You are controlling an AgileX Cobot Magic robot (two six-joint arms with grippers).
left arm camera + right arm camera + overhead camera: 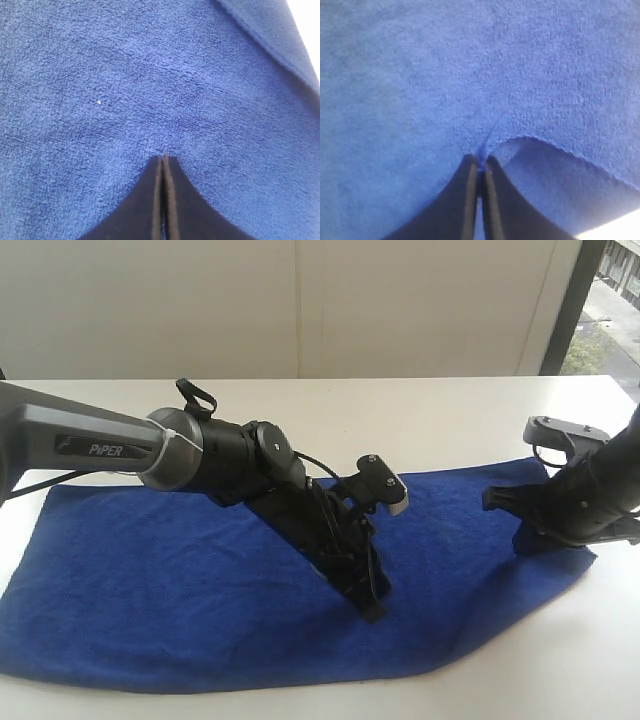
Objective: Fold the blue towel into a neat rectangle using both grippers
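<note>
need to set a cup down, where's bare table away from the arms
Bare white table runs behind the royal-blue microfibre towel to the wall, and at the near right corner. Crowded: towel's middle under the black left arm, its right end under the right arm.

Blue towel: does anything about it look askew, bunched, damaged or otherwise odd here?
Nothing damaged. The blue towel lies askew on the table, its near edge uneven, and the right gripper pinches a small pucker of cloth.
</note>
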